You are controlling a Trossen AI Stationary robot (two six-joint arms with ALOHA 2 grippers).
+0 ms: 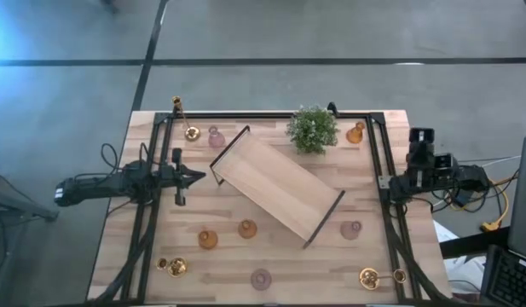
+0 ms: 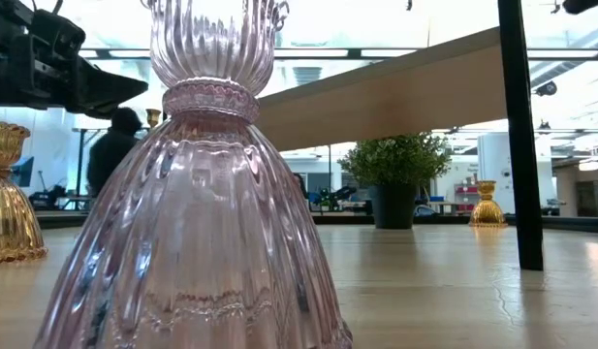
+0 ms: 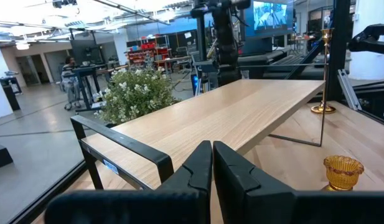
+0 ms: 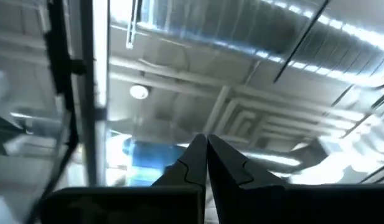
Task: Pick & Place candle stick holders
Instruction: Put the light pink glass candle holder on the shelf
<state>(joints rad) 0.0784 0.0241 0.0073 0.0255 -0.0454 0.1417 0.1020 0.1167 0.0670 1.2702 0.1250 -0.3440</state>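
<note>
Tray (image 1: 278, 190) of pale wood lies just ahead of the left gripper (image 1: 197, 177), whose fingers are closed on nothing; it holds no candle stick holders. Nine sit scattered around it: three pink (image 1: 262, 278), three amber (image 1: 246, 228), three gold (image 1: 176, 267). The right gripper (image 4: 206, 144), also closed and empty, points at the ceiling.

Long pale wooden tray (image 1: 278, 189) with black wire handles: lies diagonally across the middle of the light plank table (image 1: 331, 273). Small green bushy potted plant (image 1: 312, 129), dark pot: stands just beside the tray's long back side. Person in dark clothing (image 2: 112, 145): background, beyond the table.
</note>
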